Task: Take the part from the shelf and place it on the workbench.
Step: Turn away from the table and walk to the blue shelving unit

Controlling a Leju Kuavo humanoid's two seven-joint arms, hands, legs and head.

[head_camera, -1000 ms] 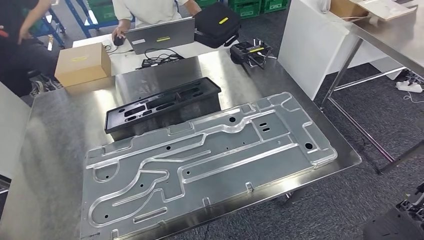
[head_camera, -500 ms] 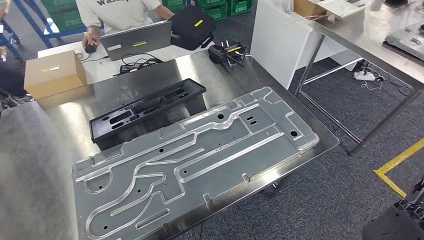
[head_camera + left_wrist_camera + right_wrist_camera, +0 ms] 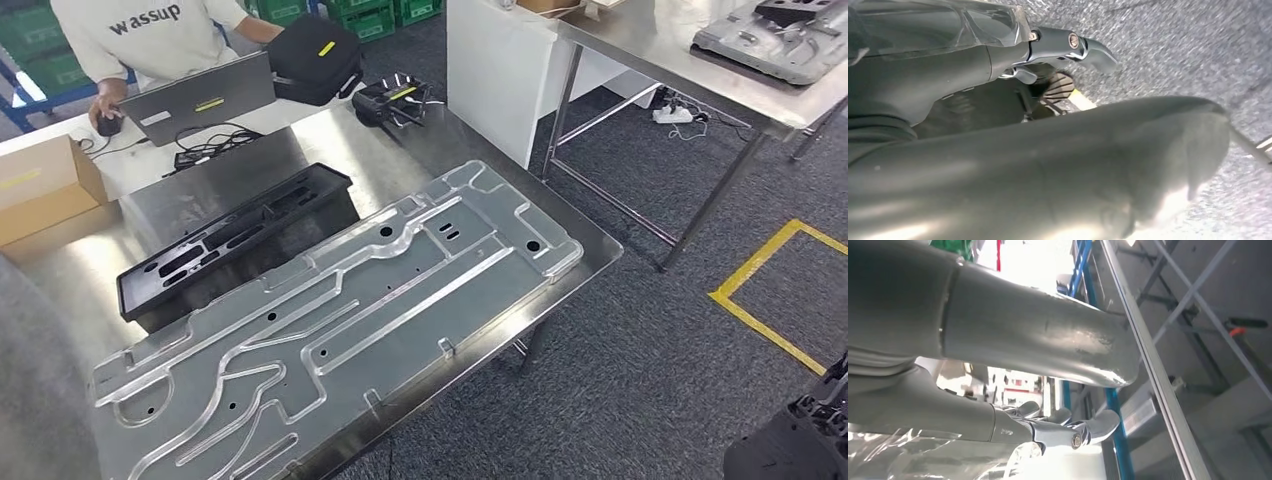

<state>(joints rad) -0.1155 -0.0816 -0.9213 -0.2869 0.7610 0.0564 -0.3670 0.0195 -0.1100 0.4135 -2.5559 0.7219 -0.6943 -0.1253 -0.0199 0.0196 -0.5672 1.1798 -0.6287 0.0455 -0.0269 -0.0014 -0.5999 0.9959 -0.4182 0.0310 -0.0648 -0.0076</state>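
Far left on the workbench (image 3: 80,270) sits a cardboard box (image 3: 40,190). Behind it a person (image 3: 150,35) works a mouse beside a grey laptop (image 3: 195,98). Next comes the black tray (image 3: 235,240), lying flat and touching the long edge of the plate (image 3: 330,320). The big grooved metal plate rests flat on the bench, running diagonally toward the near right corner. Behind it are a black bag (image 3: 315,55) and a controller (image 3: 395,100). Across the aisle, a second table (image 3: 650,45) carries 1 more grey plate (image 3: 780,40), with yellow floor tape (image 3: 760,305) nearer in.

The left hand (image 3: 1013,150) hangs over carpet, thumb and fingers (image 3: 1088,47) apart, nothing between them. The right hand (image 3: 998,340) is beside a table frame, fingers (image 3: 1098,422) spread from the thumb, also holding nothing. Both hands are well apart from either plate.
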